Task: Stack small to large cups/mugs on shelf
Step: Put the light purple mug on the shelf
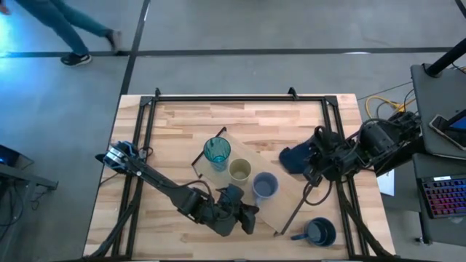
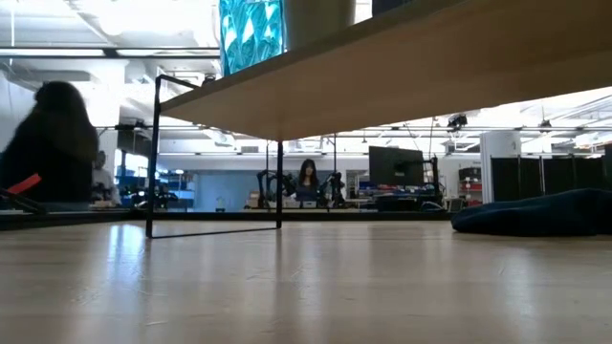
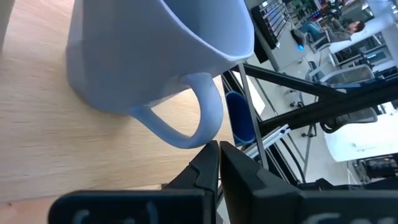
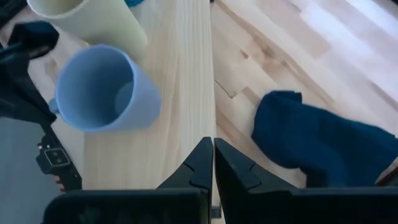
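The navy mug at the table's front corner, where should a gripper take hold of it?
Grip the navy mug by its rim wall, coming straight down from above: it stands upright, mouth open, off the shelf. Take the side away from its handle, which points toward the left arm. The right gripper is nearer.

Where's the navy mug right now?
In the high view the navy mug sits on the tabletop near the front right corner, off the shelf, just beyond the shelf's end nearest the periwinkle cup.
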Controlling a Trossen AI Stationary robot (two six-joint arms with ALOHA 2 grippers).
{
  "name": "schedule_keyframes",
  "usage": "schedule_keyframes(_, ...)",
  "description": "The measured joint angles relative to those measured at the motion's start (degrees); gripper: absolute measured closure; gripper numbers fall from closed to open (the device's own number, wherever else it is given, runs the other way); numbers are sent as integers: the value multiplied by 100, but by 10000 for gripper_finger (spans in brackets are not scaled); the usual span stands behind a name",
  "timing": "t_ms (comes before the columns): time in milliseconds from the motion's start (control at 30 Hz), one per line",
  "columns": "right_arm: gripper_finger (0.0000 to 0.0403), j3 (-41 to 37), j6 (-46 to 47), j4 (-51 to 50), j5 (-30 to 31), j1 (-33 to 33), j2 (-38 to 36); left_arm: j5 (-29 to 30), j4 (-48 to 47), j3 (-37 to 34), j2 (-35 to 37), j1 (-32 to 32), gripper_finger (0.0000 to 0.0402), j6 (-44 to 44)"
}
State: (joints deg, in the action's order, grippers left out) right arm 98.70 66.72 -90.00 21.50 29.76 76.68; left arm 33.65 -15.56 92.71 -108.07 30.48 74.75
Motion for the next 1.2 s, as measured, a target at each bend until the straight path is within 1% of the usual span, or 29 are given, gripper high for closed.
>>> schedule_keyframes(167,394,-202,24,-2,-349,13,-2,19,-58,-2,0,33,401,143)
schedule_keyframes(300,394,-372,24,42,-375,28,8,232,-108,2,21,123,401,226)
schedule_keyframes(367,394,-467,-42,257,-385,28,23,446,-430,7,47,204,401,480)
schedule_keyframes(433,394,-592,-215,700,-535,26,39,585,-993,45,74,296,401,822)
schedule_keyframes(500,394,-718,-403,1163,-596,25,58,641,-1504,71,87,372,401,1236)
schedule_keyframes(567,394,-755,-528,1277,-579,23,112,680,-1779,76,87,435,401,1495)
schedule_keyframes(700,394,-786,-657,1189,-570,-130,189,706,-1791,74,87,461,401,1644)
schedule_keyframes(767,394,-842,-734,1260,-724,-224,262,812,-1795,82,87,459,401,1644)
schedule_keyframes(867,394,-922,-989,1527,-1110,-355,442,1044,-1789,96,97,456,401,1644)
schedule_keyframes(1100,394,-967,-1497,1752,-1418,-537,750,1043,-1790,77,107,452,401,1644)
schedule_keyframes(1200,394,-969,-1692,2009,-1552,-584,859,1091,-1790,74,107,450,401,1644)
